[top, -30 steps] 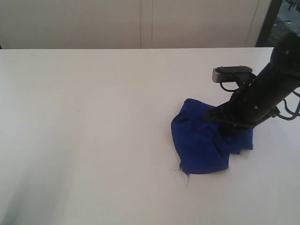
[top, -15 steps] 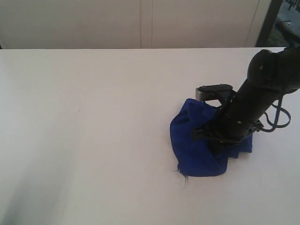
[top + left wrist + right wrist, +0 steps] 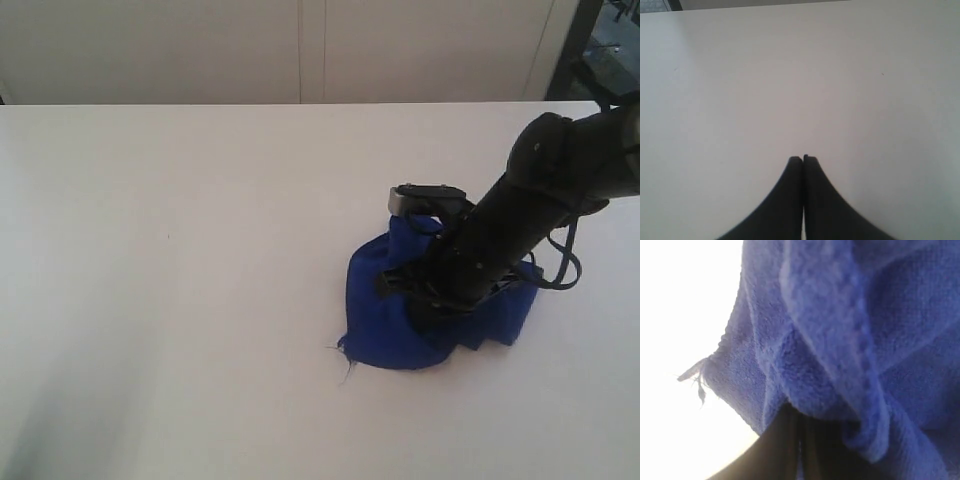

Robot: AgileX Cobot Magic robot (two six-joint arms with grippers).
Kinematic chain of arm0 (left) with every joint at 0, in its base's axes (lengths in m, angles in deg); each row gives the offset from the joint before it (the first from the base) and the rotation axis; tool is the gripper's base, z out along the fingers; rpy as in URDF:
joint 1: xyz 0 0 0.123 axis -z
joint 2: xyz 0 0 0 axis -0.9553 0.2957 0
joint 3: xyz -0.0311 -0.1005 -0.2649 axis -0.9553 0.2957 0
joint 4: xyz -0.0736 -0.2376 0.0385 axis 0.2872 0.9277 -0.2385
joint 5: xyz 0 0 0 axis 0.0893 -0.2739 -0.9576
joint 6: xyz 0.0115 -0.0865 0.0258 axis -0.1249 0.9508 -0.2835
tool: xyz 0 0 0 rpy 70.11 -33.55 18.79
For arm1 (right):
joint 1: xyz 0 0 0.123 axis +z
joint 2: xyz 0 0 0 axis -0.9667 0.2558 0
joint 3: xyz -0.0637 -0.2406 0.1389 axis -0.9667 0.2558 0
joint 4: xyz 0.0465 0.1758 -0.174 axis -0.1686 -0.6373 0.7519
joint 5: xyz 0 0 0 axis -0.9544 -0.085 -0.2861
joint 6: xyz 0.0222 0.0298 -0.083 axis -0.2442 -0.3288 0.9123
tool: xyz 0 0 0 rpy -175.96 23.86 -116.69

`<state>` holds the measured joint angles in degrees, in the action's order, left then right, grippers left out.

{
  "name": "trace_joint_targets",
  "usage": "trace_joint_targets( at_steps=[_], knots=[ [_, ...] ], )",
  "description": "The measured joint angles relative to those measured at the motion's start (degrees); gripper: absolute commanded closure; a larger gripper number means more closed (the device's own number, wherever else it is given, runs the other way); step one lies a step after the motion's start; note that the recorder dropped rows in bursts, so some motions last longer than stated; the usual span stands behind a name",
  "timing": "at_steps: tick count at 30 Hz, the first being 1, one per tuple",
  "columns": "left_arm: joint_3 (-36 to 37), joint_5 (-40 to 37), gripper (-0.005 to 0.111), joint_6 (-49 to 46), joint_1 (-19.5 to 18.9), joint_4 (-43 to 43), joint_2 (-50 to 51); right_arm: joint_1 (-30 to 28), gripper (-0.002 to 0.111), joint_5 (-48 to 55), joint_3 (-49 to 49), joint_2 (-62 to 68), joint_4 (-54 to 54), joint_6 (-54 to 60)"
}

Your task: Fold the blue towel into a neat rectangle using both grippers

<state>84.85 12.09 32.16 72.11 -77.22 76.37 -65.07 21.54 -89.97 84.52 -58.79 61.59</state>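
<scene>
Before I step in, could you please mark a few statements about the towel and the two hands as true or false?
1. The blue towel lies folded in a neat rectangle. False: it is a crumpled heap.
2. The left hand is shut over bare table. True.
3. The right hand hangs clear of the towel. False: it is down among the folds.
4. Loose threads stick out at one towel corner. True.
</scene>
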Motion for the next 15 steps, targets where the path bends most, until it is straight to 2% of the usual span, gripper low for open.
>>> trace_joint_targets(
  at_steps=[5,12,15],
  knots=[
    [0.0,0.0,0.107,0.0,0.0,0.0,0.0,0.1,0.108,1.6,-1.7,0.0,1.9,-0.1],
    [0.0,0.0,0.107,0.0,0.0,0.0,0.0,0.1,0.108,5.1,-5.3,-5.3,15.7,-8.8],
    [0.0,0.0,0.107,0.0,0.0,0.0,0.0,0.1,0.108,5.2,-5.5,-7.3,18.2,-10.8]
  ],
)
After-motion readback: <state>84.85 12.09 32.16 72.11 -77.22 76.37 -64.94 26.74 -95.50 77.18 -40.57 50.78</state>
